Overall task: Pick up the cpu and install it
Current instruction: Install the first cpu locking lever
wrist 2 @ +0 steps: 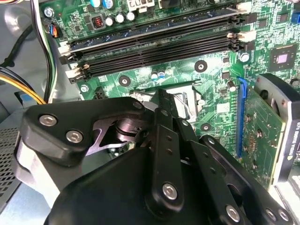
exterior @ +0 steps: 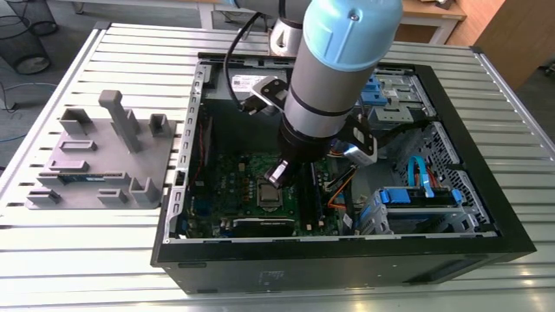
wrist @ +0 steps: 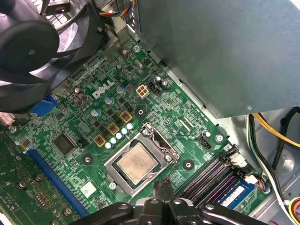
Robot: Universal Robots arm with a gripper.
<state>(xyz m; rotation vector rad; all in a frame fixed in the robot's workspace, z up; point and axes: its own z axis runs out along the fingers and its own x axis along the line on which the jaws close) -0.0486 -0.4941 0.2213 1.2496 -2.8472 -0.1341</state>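
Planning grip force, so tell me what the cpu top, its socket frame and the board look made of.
The cpu: metal lid, silver-grey, dull sheen. The socket frame around it: bare metal, probably steel, glinting at its edges. The motherboard: green laminate, probably fibreglass, matte, with fine traces.

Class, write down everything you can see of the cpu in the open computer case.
The cpu is a small flat square with a dull silver-grey metal top. It lies level in the metal-framed socket on the green motherboard, its top uncovered. Nothing grips it: the gripper, shut, sits beside the socket's edge.
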